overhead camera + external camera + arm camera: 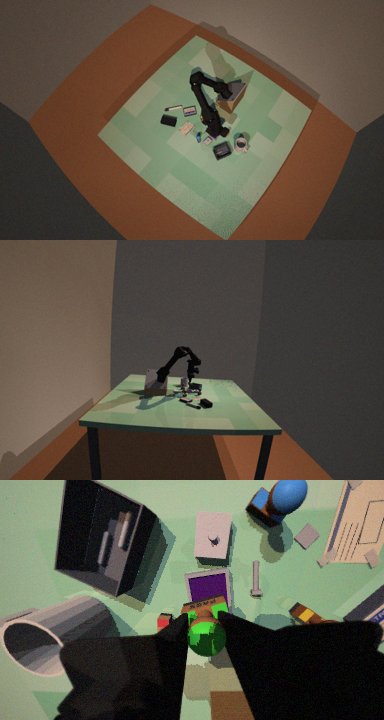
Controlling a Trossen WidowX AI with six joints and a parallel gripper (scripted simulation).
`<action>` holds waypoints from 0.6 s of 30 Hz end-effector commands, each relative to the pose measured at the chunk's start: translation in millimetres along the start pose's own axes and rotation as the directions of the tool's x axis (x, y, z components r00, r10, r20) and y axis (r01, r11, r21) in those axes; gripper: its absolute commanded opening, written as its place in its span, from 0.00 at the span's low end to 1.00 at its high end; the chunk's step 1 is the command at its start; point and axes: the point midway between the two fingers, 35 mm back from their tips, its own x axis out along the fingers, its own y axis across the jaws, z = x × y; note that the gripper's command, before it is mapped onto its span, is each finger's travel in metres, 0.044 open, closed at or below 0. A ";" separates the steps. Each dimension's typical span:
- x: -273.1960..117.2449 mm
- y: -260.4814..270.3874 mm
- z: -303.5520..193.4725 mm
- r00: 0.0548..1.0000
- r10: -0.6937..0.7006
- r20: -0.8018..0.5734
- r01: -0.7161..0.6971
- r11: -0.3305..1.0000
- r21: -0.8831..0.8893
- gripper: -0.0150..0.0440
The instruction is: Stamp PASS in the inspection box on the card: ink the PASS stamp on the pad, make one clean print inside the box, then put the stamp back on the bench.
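card (354, 525): cut off at edge | red-marked stamp (163, 622): partly hidden by gripper (202, 617)

The pale green patchwork tabletop (175, 175) (181, 421) carries a mug (240, 144) (184, 381) (55, 632), an open dark tray (222, 151) (125, 550), a purple ink pad (207, 587) (grey-rimmed), a taped card (186, 128) (357, 527) and a blue-knobbed stamp (198, 138) (287, 497).
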 end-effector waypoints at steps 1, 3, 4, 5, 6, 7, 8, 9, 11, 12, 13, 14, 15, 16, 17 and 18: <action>0.2 -7.3 -15.5 1.000 0.005 -0.001 -0.005 1.000 0.001 0.25; 0.3 -8.6 -17.8 1.000 0.005 -0.002 -0.005 1.000 0.001 0.25; 0.3 -8.6 -17.8 1.000 0.005 -0.002 -0.005 1.000 0.001 0.25; 0.3 -8.6 -17.8 1.000 0.005 -0.002 -0.005 1.000 0.001 0.25; 0.4 -8.6 -17.7 1.000 0.005 -0.002 -0.005 1.000 0.001 0.25; 0.7 -8.6 -17.7 1.000 0.005 -0.002 -0.005 1.000 0.001 0.25; 1.3 -8.6 -17.7 1.000 0.005 -0.002 -0.005 1.000 0.001 0.25; 2.0 -8.7 -17.6 1.000 0.005 -0.002 -0.005 1.000 0.001 0.25; 3.3 -8.7 -17.5 1.000 0.005 -0.002 -0.005 1.000 0.001 0.25; 4.0 -8.8 -17.4 1.000 0.005 -0.001 -0.005 1.000 0.001 0.25; 4.6 -8.8 -17.4 1.000 0.005 -0.001 -0.005 1.000 0.001 0.25; 5.3 -8.8 -17.3 1.000 0.005 -0.001 -0.005 1.000 0.001 0.25; 6.0 -8.9 -17.3 1.000 0.005 -0.001 -0.005 1.000 0.001 0.25; 6.6 -8.9 -17.2 1.000 0.005 -0.001 -0.005 1.000 0.001 0.25; 7.3 -8.9 -17.2 1.000 0.005 -0.001 -0.005 1.000 0.001 0.25; 8.0 -9.0 -17.1 1.000 0.005 -0.001 -0.005 1.000 0.001 0.25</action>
